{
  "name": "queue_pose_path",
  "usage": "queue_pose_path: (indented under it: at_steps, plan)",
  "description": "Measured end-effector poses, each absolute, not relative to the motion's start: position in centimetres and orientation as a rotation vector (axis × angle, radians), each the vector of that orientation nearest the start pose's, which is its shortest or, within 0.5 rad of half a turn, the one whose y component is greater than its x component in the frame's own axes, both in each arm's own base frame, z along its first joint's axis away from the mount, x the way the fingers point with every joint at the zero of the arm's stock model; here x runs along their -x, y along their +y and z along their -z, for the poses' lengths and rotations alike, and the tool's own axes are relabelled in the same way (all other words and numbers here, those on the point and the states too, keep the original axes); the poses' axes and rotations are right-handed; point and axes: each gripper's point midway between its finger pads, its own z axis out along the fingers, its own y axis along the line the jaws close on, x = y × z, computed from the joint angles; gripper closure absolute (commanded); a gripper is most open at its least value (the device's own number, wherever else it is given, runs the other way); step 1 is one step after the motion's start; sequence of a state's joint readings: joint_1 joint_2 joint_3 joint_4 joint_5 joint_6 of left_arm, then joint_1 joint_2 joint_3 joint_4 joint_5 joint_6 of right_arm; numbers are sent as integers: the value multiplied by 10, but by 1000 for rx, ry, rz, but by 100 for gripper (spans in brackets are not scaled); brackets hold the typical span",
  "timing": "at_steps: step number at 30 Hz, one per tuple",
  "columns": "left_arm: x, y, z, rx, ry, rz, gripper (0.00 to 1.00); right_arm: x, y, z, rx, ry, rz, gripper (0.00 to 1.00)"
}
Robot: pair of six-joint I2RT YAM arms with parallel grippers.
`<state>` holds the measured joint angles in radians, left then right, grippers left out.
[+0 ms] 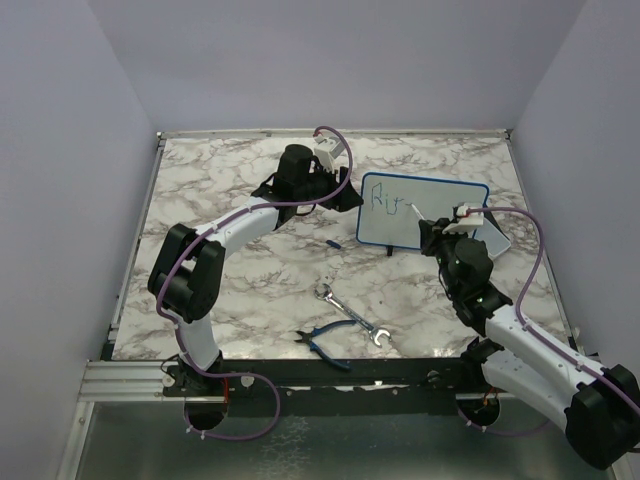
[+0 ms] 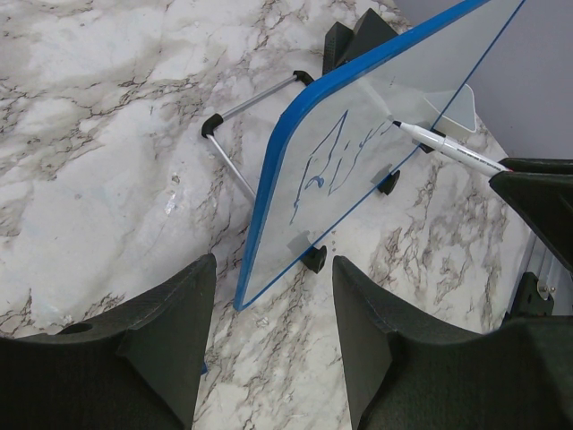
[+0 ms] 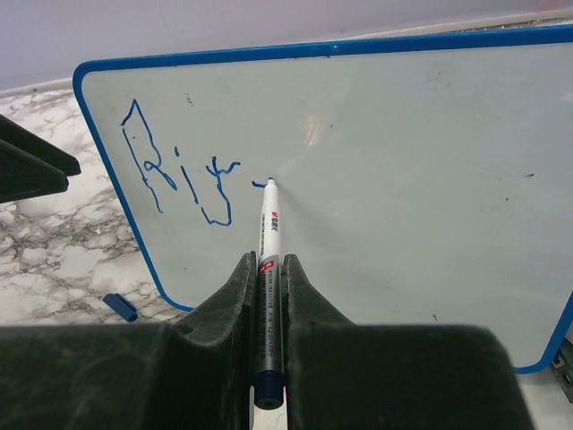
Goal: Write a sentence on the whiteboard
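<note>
The whiteboard (image 1: 424, 211) with its blue frame stands tilted on a small stand at the back right of the table. It also shows in the left wrist view (image 2: 358, 152) and the right wrist view (image 3: 403, 170). The sentence (image 3: 179, 175) is a short blue scrawl near the board's upper left, also seen from above (image 1: 384, 203). My right gripper (image 3: 269, 269) is shut on a white marker (image 3: 269, 233) whose tip touches the board just right of the scrawl. My left gripper (image 2: 273, 269) is open and empty, just left of the board's near corner.
A blue marker cap (image 1: 333, 243) lies on the marble table (image 1: 230, 260) in front of the board. A wrench (image 1: 350, 316) and blue-handled pliers (image 1: 325, 342) lie near the front edge. White walls enclose the table.
</note>
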<state>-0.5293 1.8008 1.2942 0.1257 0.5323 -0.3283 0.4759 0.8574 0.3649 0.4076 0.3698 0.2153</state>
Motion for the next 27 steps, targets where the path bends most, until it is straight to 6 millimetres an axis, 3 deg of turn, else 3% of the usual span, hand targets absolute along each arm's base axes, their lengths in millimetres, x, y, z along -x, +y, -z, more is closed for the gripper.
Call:
queue_pose_path:
  at_steps: [15, 27]
  plan:
    - [-391, -345, -186, -574, 1973, 1069, 44, -318, 105, -191, -49, 1646, -236, 99]
    - [-391, -345, -186, -574, 1973, 1070, 44, -321, 113, -179, -16, 1680, -249, 99]
